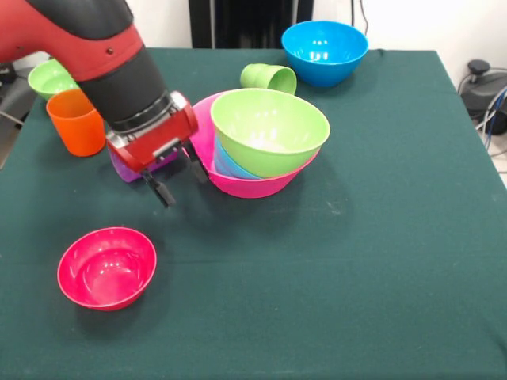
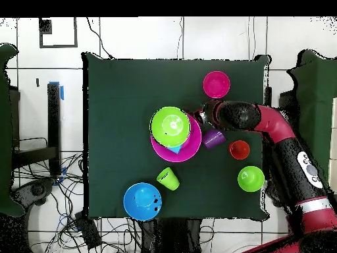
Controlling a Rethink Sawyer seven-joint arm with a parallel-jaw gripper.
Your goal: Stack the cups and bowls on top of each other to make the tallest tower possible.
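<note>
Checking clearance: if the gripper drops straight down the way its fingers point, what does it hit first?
Probably bare table. The open gripper points down beside the pink bowl, with no object seen under its tips. Depth is unclear; the purple cup and the bowl's rim sit very close.

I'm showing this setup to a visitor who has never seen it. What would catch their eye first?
Probably the tower mid-table: a medium green plastic bowl tilted inside the very large pink plastic bowl, with a light blue piece between them. Next, the red and black arm's open claw hanging just beside the pink bowl's rim, in front of a purple plastic cup. A small red glossy bowl sits alone near the front corner.
</note>
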